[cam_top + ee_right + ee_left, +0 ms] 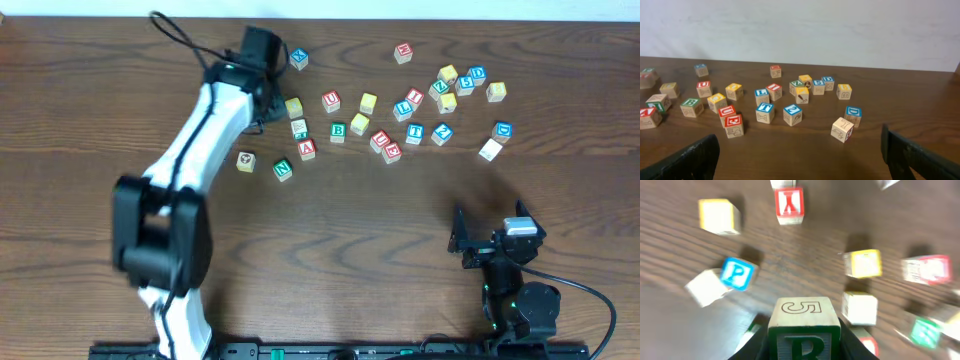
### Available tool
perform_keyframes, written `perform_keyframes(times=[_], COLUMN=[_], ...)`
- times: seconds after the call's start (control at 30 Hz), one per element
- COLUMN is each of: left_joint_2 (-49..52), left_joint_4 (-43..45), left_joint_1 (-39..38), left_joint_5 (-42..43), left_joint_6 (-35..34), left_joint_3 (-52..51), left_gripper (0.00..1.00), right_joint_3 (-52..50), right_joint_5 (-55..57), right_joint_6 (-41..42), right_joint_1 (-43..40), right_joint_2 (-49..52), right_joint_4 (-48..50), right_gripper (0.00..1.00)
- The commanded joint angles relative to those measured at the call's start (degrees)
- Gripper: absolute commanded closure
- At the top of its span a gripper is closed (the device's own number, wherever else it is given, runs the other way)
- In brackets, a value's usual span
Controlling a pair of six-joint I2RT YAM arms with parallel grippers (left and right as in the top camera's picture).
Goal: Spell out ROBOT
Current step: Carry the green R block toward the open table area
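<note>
Cube R (804, 325), green-lettered, sits clamped between the jaws of the left claw (805, 347), probably taken first because it opens the word. B cube (690, 106), T cube (764, 111) and yellow-faced cubes (734, 90) lie loose ahead of the right claw (800, 155), B and T left of its centre line, B the farther. That claw rests wide apart and empty, likely held in reserve well short of the scatter.

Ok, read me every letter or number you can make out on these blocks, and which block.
"R": held R cube, front, green.
"5": R cube's top.
"P": P cube, blue.
"B": B cube, green.
"T": T cube, blue.
"2": 2 cube, blue.
"U": U cube, red.
"E": E cube, red.
"D": D cube, blue.
"L": L cube, blue.
"A": A cube, red.
"N": N cube, green.
Most other cubes: too small or blurred.
</note>
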Motion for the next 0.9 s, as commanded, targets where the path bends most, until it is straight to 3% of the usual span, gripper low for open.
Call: perform_keyframes(times=[0.0,0.17,0.23,0.5,0.7,0.87], left_joint_2=[-8.0,-15.7,-19.4,-22.0,-22.0,-22.0], left_joint_4=[-4.0,-13.9,-21.0,-34.2,-29.1,-12.3], left_joint_1=[0.2,0.2,-0.1,-4.0,-9.4,-14.4], left_joint_5=[-0.7,3.2,4.4,4.4,4.2,4.2], left_joint_6=[3.0,3.0,2.8,2.7,0.0,-3.4], left_joint_3=[0.9,0.9,0.9,-0.2,-9.0,-24.2], left_gripper=[0.79,0.81,0.91,0.92,0.92,0.92], right_joint_3=[-0.1,-0.1,-0.1,-0.1,-0.1,-0.1], right_joint_5=[0.1,0.1,0.1,0.1,0.1,0.1], right_joint_6=[0.4,0.4,0.4,0.4,0.4,0.4], right_joint_1=[-0.3,-0.3,-0.3,-0.3,-0.3,-0.3], right_joint_2=[-0.3,-0.3,-0.3,-0.3,-0.3,-0.3], right_joint_4=[-0.2,-0.2,-0.2,-0.2,-0.2,-0.2], right_gripper=[0.01,0.01,0.01,0.01,0.01,0.01])
